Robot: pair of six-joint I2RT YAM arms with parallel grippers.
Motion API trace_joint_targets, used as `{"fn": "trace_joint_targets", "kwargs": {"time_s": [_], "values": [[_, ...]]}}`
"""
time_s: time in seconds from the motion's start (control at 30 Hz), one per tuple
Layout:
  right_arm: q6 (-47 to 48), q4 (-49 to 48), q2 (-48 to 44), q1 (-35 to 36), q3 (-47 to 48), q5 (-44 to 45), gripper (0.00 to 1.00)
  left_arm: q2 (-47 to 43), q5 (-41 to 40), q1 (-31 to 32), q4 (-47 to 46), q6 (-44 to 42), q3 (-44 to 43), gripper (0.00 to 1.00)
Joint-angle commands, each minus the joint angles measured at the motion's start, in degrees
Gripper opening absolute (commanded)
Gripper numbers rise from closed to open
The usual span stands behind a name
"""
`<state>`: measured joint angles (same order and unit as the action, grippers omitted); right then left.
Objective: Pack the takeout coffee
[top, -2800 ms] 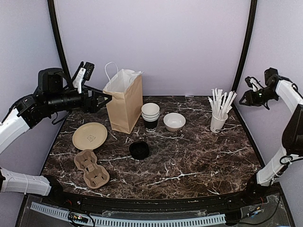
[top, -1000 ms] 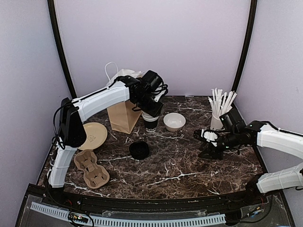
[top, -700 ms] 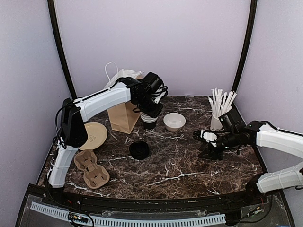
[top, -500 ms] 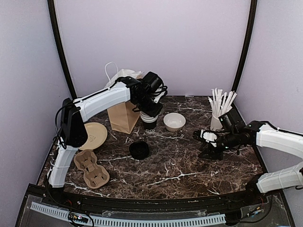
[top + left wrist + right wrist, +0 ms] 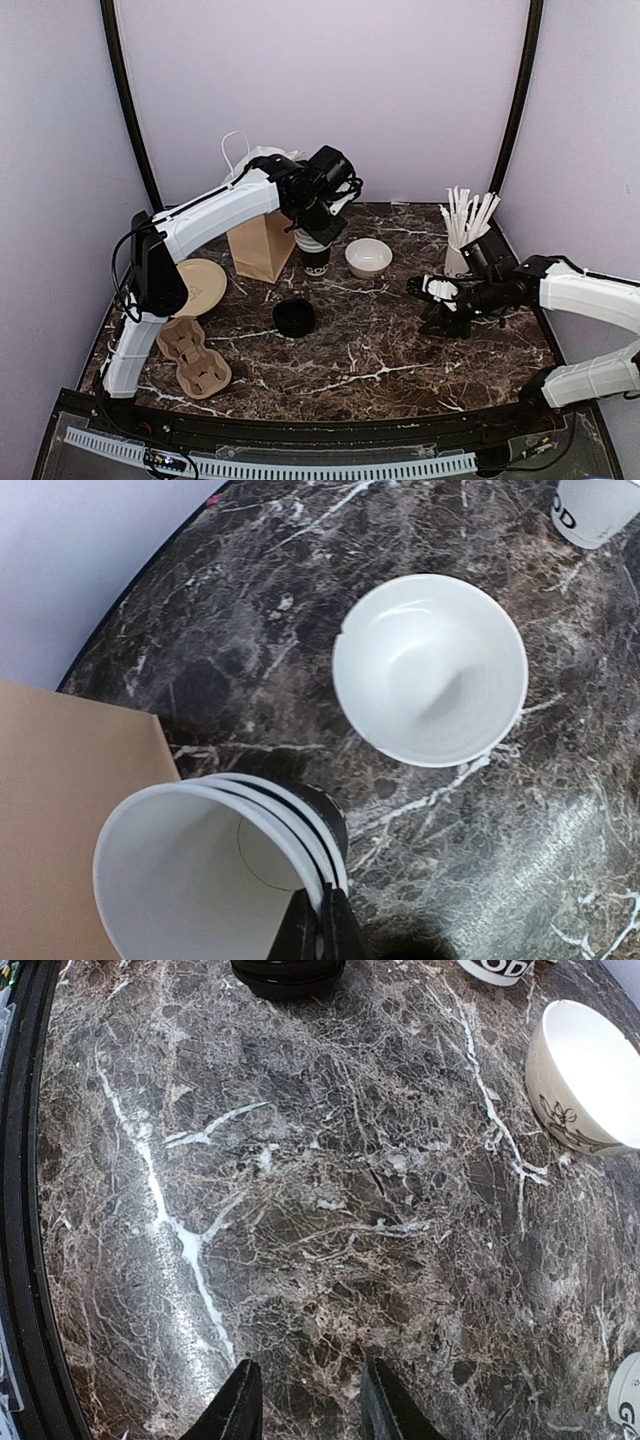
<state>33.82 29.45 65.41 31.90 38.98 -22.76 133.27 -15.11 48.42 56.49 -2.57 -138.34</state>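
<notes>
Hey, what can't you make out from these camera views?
- Inside the paper bag: top view, the left arm crosses its mouth.
- Cups in the cup stack: left wrist view shows only nested rims; top view, the left gripper covers it.
- Lettering on the straw cup: cut off by the left wrist view's top edge.
- Lids in the lid stack: too small in top view, cut off in right wrist view.

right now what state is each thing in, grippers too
left gripper, shut on rim of top cup
top cup, lidless, empty
cup stack, nested, lidless
lids, stacked, off the cups
paper bag, upright, open
bowl, upright, empty
straw cup, upright, holding straws
carrier, flat, empty
plate, flat, empty
right gripper, open, empty
</notes>
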Motion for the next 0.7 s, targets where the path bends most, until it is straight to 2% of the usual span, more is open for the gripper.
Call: {"fn": "trace_joint_targets", "kwargs": {"time_s": [0.0, 0.03, 0.1, 0.13, 0.17, 0.2, 0.23, 0.3, 0.33, 0.37, 0.4, 0.47, 0.5, 0.57, 0.6, 0.63, 0.67], "values": [[-0.25, -1.67, 0.47, 0.61, 0.04, 0.41, 0.33, -3.27, 7.66, 0.26, 2.42, 0.21, 0.22, 0.00], [-0.30, -1.70, 0.43, 0.62, 0.04, 0.56, 0.34, -3.76, 7.13, 0.35, 1.97, 0.44, 1.42, 0.00], [-0.38, -1.69, 0.42, 0.62, 0.04, 0.68, 0.33, -2.66, -5.55, 1.21, 2.52, -1.77, 1.04, 0.00], [-0.38, -1.64, 0.35, 0.62, 0.04, 0.70, 0.33, -1.96, -4.58, 1.36, 3.73, -1.98, -0.40, 0.00], [-0.38, -1.62, 0.25, 0.62, 0.04, 0.68, 0.33, -2.01, 2.52, 1.21, 3.81, -0.79, -1.81, 0.00], [-0.48, -1.64, 0.25, 0.62, -0.02, 0.68, 0.33, -2.86, 5.57, 0.79, 2.31, 0.32, -0.64, 0.00], [-0.51, -1.67, 0.28, 0.62, -0.12, 0.70, 0.33, -5.09, 2.71, 0.88, -1.27, 1.13, 2.85, 0.00], [-0.51, -1.54, 0.48, 0.62, 0.07, 0.70, 0.34, -5.32, -6.44, 2.09, -1.61, -1.35, 4.47, 0.00], [-0.51, -1.54, 0.49, 0.62, 0.12, 0.68, 0.34, -3.88, -5.07, 1.62, 0.04, -1.19, 2.94, 0.00], [-0.51, -1.52, 0.43, 0.62, 0.13, 0.77, 0.33, -3.54, 2.71, 0.99, 1.79, 0.99, -0.19, 0.00], [-0.58, -1.63, 0.42, 0.62, 0.05, 0.91, 0.34, -3.96, 4.16, 0.21, 1.08, 2.44, -0.18, 0.00], [-0.60, -1.65, 0.41, 0.62, 0.04, 1.11, 0.33, -3.88, -4.45, 1.75, -0.90, 0.68, 2.05, 0.00], [-0.60, -1.61, 0.44, 0.62, 0.12, 1.09, 0.33, -3.54, -5.07, 2.20, -0.16, -1.24, 1.37, 0.00], [-0.60, -1.66, 0.42, 0.62, 0.04, 1.26, 0.33, -3.73, 5.93, 1.99, -1.30, 0.50, 1.03, 0.00], [-0.60, -1.68, 0.42, 0.58, 0.04, 1.36, 0.33, -4.10, 4.90, 2.39, -2.17, 0.96, 1.75, 0.00], [-0.67, -1.68, 0.42, 0.61, 0.12, 1.40, 0.33, -3.78, -7.54, 4.03, -3.07, -1.06, 2.81, 0.00], [-0.66, -1.61, 0.34, 0.62, 0.13, 1.41, 0.34, -1.93, -14.50, 4.61, -2.93, -3.03, 2.86, 0.00]]}}
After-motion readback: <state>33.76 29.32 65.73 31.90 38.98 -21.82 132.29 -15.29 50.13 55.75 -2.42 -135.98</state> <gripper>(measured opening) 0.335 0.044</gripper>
